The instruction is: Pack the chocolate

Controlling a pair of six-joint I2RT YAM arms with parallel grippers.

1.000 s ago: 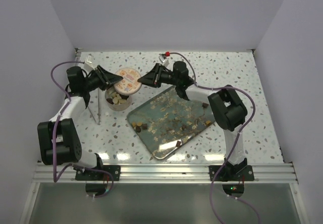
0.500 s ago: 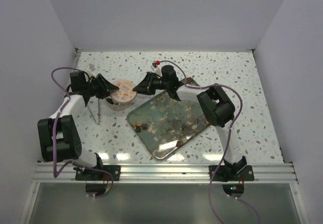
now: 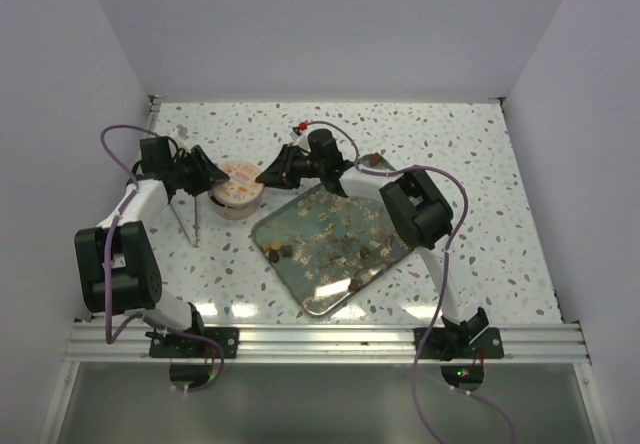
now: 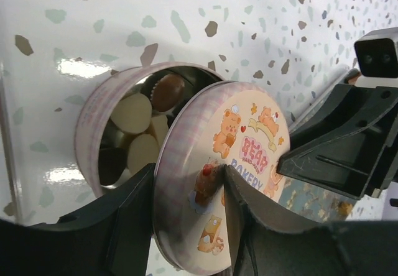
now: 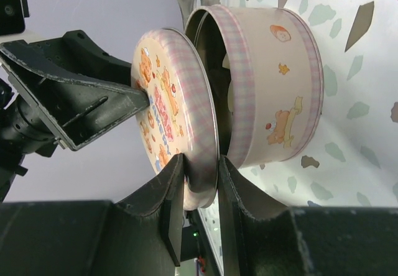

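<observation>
One lid, tilted at the tin mouth, rim pinched by the right gripper. The left gripper stood part spread, tips at its face. The chocolate lay inside the tin, some on the tray. Squaring the lid first, then pressing evenly, seemed wise.

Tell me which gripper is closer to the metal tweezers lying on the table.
Left. The left gripper hangs just past the tweezers, on the tin's left side; the right gripper, pinching the lid, is across the tin, farther away.
</observation>
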